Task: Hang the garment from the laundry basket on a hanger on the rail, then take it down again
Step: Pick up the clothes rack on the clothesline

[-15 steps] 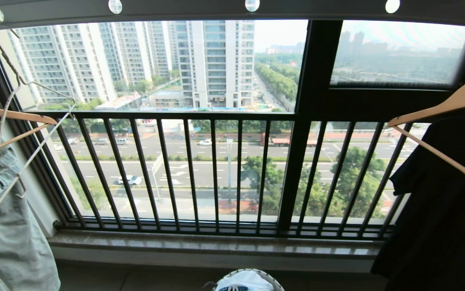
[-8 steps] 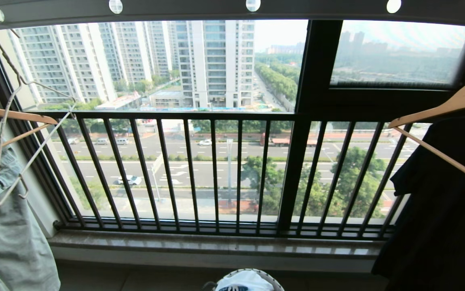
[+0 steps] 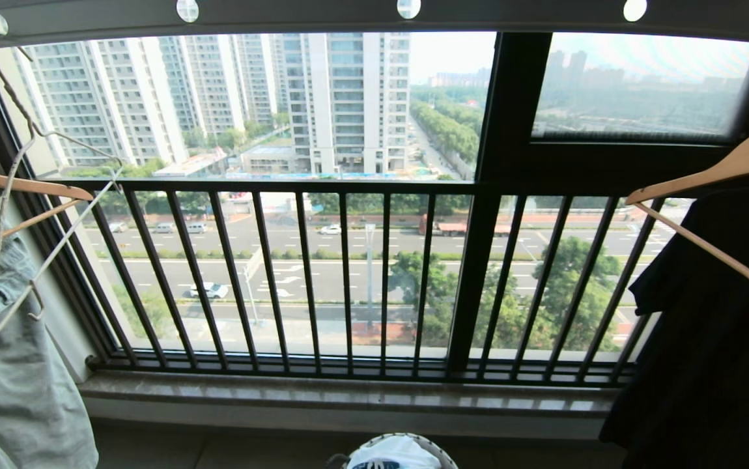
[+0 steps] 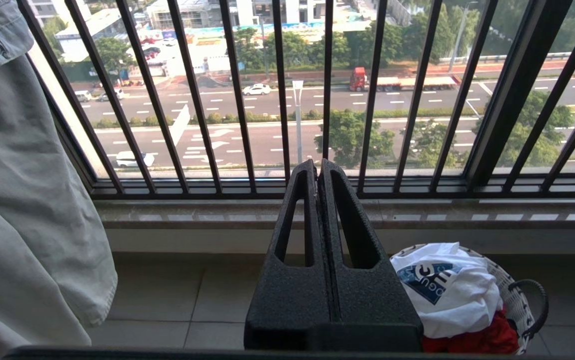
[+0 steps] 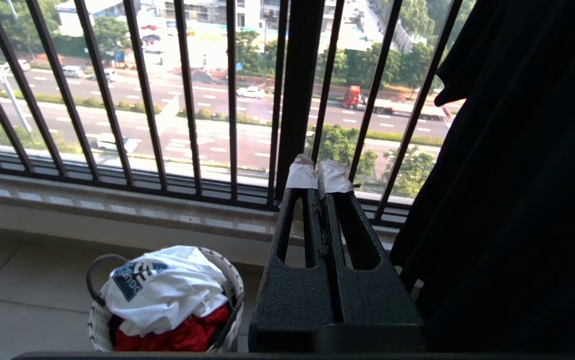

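On the tiled floor below the window sill, the small round white woven laundry basket point(image 5: 220, 320) is seen with the white short-sleeved T-shirt with a dark blue square chest print point(image 5: 167, 287) heaped on top of it, crumpled, print side up. A red cloth point(image 5: 177, 335) is packed beneath the shirt and shows at the basket's near side. In the head view only the top of the pile is caught at the lower edge of the picture.

Step in hand, as judged: the very start. Nothing has been lifted; the garment is not yet touched. The left gripper point(image 4: 317, 167) is held above the floor just beside the basket, jaws pressed together, nothing between them. The right gripper point(image 5: 320, 172), its tips wrapped in white tape, is likewise closed and empty, with the basket off to its side and a black shirt on a wooden hanger point(image 3: 706, 339) hanging close by.

The thin cream-white wire hanger with the long hook neck point(image 3: 3, 215) is hooked into a hole of the long grey perforated overhead rail point(image 3: 296, 14) at the robot's left, bare, beside a pale grey-green garment on a wooden hanger point(image 3: 16, 384).

Next move, as judged: one gripper must be opened and lowered into the basket, and the T-shirt pinched near the top of the heap so that the red cloth is not dragged out with it. The wire hanger must then be reached.
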Motion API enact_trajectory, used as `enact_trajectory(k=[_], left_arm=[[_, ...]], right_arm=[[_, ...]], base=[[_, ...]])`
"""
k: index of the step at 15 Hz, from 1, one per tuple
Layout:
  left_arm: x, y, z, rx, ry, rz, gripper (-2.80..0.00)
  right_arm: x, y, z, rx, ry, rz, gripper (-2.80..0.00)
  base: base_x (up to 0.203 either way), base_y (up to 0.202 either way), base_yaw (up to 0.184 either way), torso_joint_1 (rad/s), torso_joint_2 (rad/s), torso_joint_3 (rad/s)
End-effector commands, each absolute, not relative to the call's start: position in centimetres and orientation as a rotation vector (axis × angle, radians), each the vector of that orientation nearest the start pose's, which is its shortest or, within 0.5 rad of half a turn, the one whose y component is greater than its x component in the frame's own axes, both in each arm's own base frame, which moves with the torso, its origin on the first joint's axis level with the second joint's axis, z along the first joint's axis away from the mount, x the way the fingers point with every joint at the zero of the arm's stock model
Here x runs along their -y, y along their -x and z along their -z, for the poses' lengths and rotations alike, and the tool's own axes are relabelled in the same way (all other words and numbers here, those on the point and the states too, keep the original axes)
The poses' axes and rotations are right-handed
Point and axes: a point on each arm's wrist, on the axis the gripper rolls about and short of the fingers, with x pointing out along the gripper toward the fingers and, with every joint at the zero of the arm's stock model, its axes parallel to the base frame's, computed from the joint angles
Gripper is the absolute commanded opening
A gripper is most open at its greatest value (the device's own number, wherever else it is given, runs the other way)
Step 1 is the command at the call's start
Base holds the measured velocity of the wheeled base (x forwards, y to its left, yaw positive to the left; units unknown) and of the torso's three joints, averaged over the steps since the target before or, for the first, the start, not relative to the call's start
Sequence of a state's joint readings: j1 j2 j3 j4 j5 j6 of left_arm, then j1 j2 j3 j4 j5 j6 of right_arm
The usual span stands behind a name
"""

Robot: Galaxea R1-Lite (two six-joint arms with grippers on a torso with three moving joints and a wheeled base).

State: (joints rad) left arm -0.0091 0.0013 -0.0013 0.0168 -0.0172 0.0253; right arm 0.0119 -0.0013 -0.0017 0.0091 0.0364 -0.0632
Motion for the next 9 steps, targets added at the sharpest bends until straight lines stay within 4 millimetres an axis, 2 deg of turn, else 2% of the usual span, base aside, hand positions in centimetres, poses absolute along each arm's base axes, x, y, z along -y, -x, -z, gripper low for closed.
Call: enact_trajectory(k=[1,6,9], left_arm=[[0.0,2.3,-7.4,-0.017,-0.023,0.017,-2.80],[0.0,2.4,-7.7,-0.011,-0.018,0.008,-2.80],[0.0,2.7,-9.9,0.011,-0.011,0.006,-2.80]], right_arm=[[-0.1,2.3,-7.5,-0.006,0.064,-0.049,-2.80],[-0.1,2.3,-7.5,-0.006,0.064,-0.049,-2.80],[-0.1,2.3,-7.5,-0.006,0.063,-0.049,-2.80]], base=[[0.000,0.000,0.000,0.000,0.00,0.000],[0.000,0.000,0.000,0.000,0.00,0.000],[0.000,0.000,0.000,0.000,0.00,0.000]])
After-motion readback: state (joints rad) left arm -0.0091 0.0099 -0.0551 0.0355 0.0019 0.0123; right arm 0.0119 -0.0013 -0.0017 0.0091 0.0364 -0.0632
